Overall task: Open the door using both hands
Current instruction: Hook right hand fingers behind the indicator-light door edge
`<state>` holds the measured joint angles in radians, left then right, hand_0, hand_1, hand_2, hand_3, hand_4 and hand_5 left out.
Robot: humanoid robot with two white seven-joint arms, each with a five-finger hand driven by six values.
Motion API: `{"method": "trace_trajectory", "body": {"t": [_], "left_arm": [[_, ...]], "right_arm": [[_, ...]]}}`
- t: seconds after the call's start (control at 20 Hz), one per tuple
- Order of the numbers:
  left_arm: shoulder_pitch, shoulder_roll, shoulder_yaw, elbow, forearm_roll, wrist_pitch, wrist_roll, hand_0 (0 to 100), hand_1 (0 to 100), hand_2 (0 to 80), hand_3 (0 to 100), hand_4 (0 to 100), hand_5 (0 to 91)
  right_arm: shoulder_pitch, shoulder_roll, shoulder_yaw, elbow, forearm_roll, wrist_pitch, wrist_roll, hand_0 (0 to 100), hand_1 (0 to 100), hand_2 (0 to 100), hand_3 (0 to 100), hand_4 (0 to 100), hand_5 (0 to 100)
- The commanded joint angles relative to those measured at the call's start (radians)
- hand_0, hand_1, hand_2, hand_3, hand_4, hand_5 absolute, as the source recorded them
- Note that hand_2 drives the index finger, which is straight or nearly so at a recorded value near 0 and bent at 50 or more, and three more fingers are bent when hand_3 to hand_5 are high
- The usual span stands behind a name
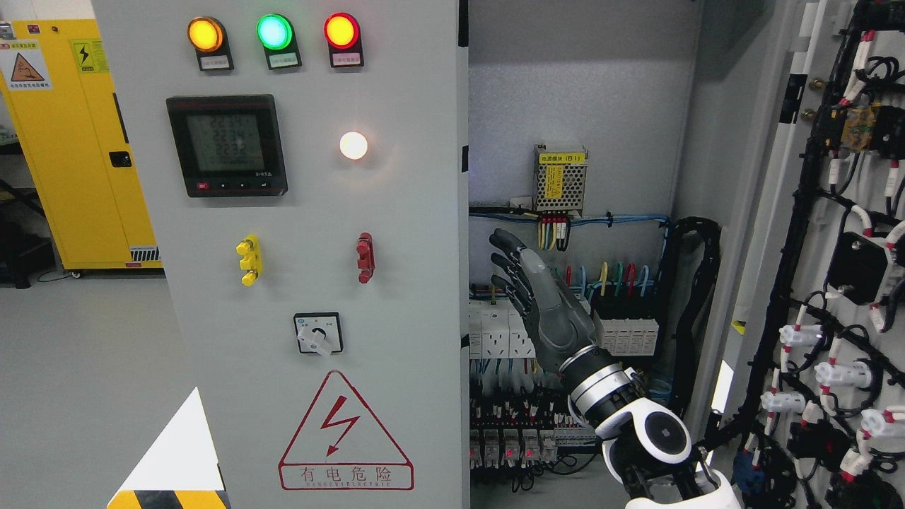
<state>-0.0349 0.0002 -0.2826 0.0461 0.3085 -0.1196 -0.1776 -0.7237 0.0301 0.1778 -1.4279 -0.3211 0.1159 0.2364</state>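
The grey left door (410, 233) of the electrical cabinet stands shut; it carries four lamps, a meter, two handles and a warning triangle. The right door (834, 254) is swung wide open to the right, its inner side covered in black wiring and white connectors. My right hand (520, 279) rises from the lower right into the cabinet opening, fingers stretched out and holding nothing. Its fingertips (500, 239) lie just right of the left door's edge; I cannot tell whether they touch it. No left arm shows.
Inside the cabinet, a power supply (560, 178) hangs on the back wall above rows of breakers (495, 332) and coloured wires. A yellow storage cabinet (78, 141) stands at the far left. Black-and-yellow hazard tape (170, 498) marks the bottom left.
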Motion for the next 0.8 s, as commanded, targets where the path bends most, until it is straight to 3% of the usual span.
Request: {"method": "trace_trajectory", "body": {"t": [0.0,0.15,0.75], "left_arm": [[-0.002,0.017,0.000,0.000,0.000,0.001,0.000,0,0,0.0,0,0,0.0],[-0.002,0.015,0.000,0.000,0.000,0.001,0.000,0,0,0.0,0,0,0.0],[-0.002,0.010,0.000,0.001,0.000,0.003,0.000,0,0,0.0,0,0,0.0]], "right_arm": [[0.003,0.011,0.012,-0.029,-0.004,0.002,0.004,20,12,0,0,0,0],[0.007,0.013,0.031,-0.029,-0.004,0.002,0.004,20,12,0,0,0,0],[-0.003,0.019,0.016,0.003,-0.075,0.050,0.006,20,12,0,0,0,0]]}}
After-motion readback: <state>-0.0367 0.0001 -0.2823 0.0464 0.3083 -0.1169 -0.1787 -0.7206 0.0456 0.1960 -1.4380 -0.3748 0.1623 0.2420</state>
